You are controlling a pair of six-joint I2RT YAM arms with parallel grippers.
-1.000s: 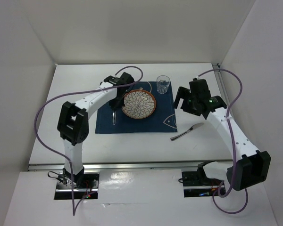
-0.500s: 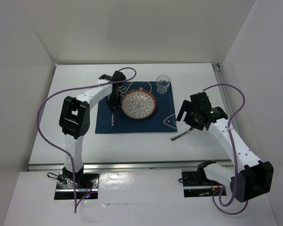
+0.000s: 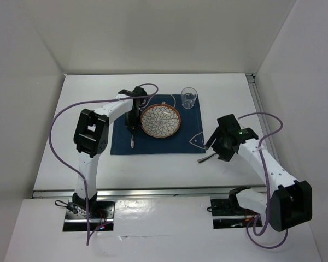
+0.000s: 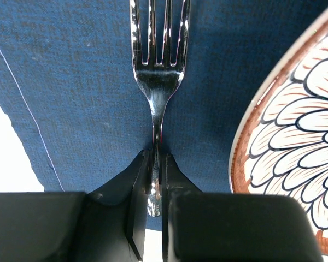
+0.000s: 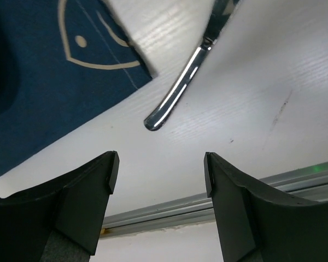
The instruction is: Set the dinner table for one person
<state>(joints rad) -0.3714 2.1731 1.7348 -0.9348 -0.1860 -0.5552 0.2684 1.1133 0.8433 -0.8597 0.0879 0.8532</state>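
The table (image 3: pixel 153 164) bears mat (image 3: pixel 153 146), plate (image 3: pixel 160 120) and glass (image 3: pixel 189 98). The left hand (image 4: pixel 154 164) pinches the fork (image 4: pixel 159 60) on the mat, left of the plate. The right hand (image 5: pixel 159 169) gapes above the knife (image 5: pixel 180 87), seemingly unplaced.

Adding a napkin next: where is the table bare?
Bare: table left of the mat, and the near strip before it. Crowded: mat with fork, plate, glass; the right side, where the right gripper hovers at the knife.
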